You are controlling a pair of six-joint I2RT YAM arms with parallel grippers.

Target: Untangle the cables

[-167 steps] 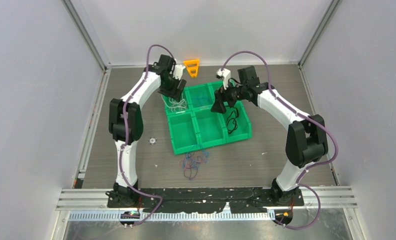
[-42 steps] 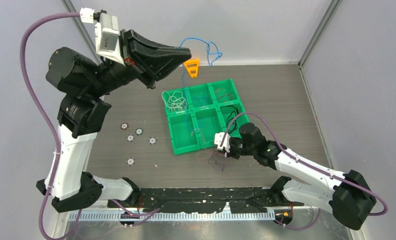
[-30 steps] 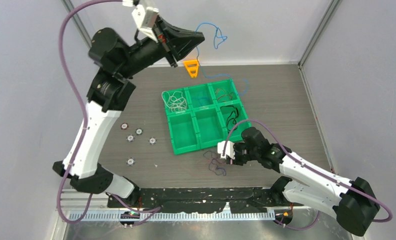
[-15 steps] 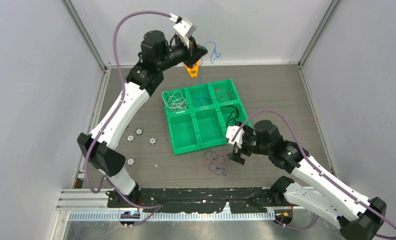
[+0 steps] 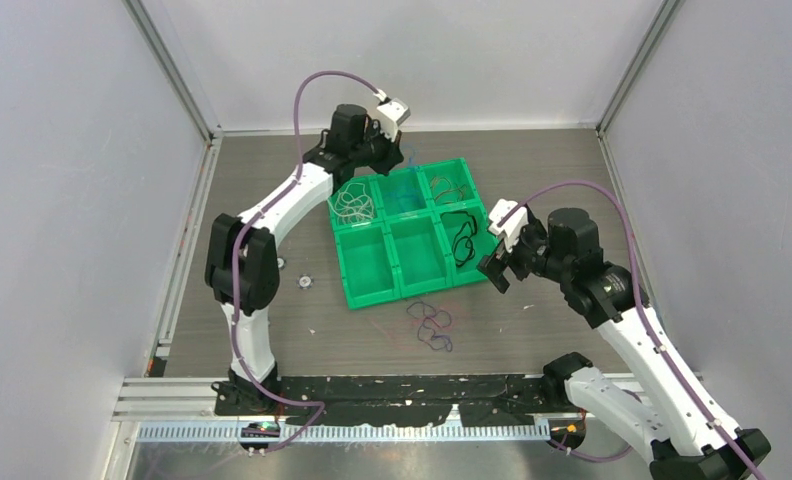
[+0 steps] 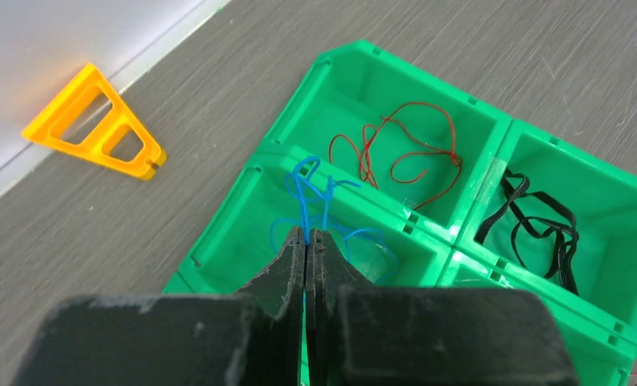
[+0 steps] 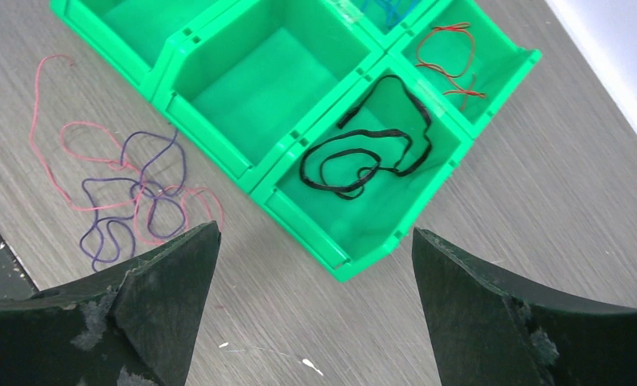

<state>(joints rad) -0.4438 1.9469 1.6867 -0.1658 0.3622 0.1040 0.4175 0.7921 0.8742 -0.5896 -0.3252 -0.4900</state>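
Observation:
My left gripper [image 5: 389, 152] hangs over the back middle compartment of the green tray [image 5: 372, 296], shut on a thin blue cable [image 6: 302, 183] whose loops trail into that compartment. A loose tangle of purple and pink cables [image 5: 430, 326] lies on the table in front of the tray. My right gripper [image 5: 499, 266] stands wide open and empty by the tray's front right corner, to the right of the tangle [image 7: 122, 201]. In the compartments lie a black cable [image 7: 363, 157], a red cable [image 6: 396, 149] and a white cable [image 5: 352, 205].
The tray [image 7: 339, 269] has six compartments; the two front left ones hold nothing. An orange triangular piece [image 6: 98, 121] lies by the back wall. Small silver discs [image 5: 303, 283] sit on the table left of the tray.
My left arm has swung down from high up, bringing the blue cable over the tray. My right gripper has opened, let go of the tangle and drawn back to the right.

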